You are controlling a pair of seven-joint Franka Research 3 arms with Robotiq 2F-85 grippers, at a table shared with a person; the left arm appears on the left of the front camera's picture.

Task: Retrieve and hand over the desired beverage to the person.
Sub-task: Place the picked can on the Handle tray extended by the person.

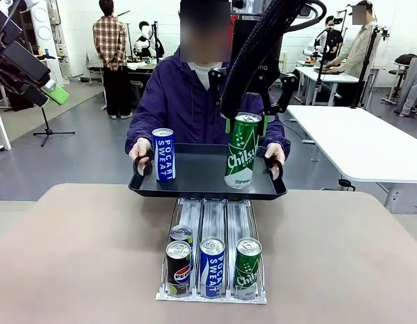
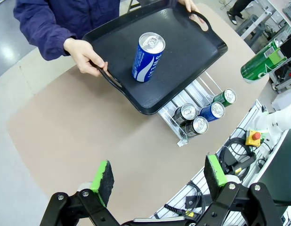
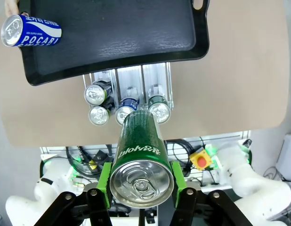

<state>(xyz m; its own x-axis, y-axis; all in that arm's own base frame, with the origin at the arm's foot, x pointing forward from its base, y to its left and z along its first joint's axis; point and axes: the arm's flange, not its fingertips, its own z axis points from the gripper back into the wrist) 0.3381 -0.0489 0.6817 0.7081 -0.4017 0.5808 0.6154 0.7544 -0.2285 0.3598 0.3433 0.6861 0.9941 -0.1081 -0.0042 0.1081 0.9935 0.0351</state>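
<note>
Between right gripper point(image 3: 141, 188) pads, green can point(image 3: 138, 155)

We see a robotics lab: a grey floor point(image 1: 94, 155), white worktables point(image 1: 360, 138), a tripod stand point(image 1: 50, 128), people at benches in the background, and an emergency-stop button point(image 2: 255, 137) among cables beside the brown counter point(image 1: 80, 256).

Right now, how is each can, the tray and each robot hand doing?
Green can: upright, gripped near its top, in front of the tray.
Blue can: standing upright on the tray, not held.
Tray: held level by the person's hands on its handles.
Rack cans: four upright in the rack's lanes.
Right gripper: shut on the green can.
Left gripper: open, empty, above the table.
</note>
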